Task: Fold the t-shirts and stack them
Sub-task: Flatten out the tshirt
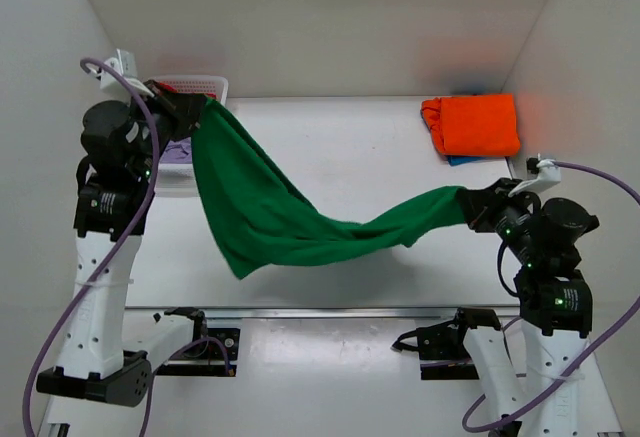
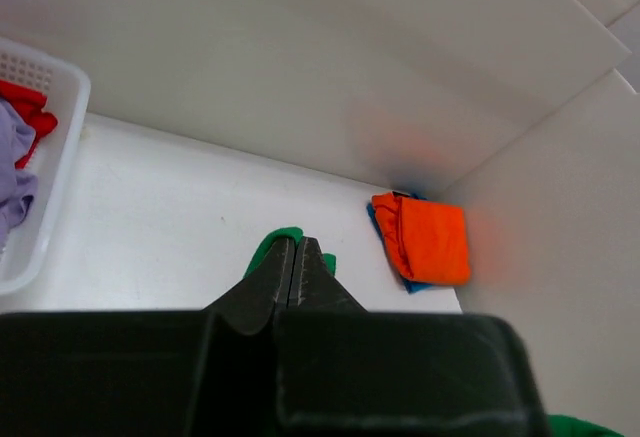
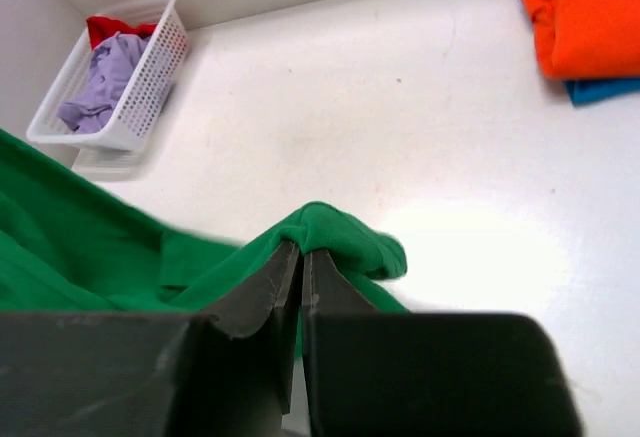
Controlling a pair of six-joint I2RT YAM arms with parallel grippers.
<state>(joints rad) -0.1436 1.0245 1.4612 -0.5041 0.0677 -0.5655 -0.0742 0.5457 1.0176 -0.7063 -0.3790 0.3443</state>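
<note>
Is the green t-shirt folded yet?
Not folded: the green t-shirt hangs stretched between the left claw and right claw, both shut on it.

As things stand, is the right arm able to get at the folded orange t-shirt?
Probably not yet. Nothing lies between them, but the right gripper is shut on the green t-shirt, so it cannot grasp the orange t-shirt without first letting go.

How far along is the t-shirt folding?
Done: the orange shirt lies folded on the blue shirt at the far right. In hand: the green shirt, unfolded, is stretched between the left gripper and right gripper, both shut on it. Left: fold and stack it, then the lavender shirt and red shirt crumpled in the basket.
</note>
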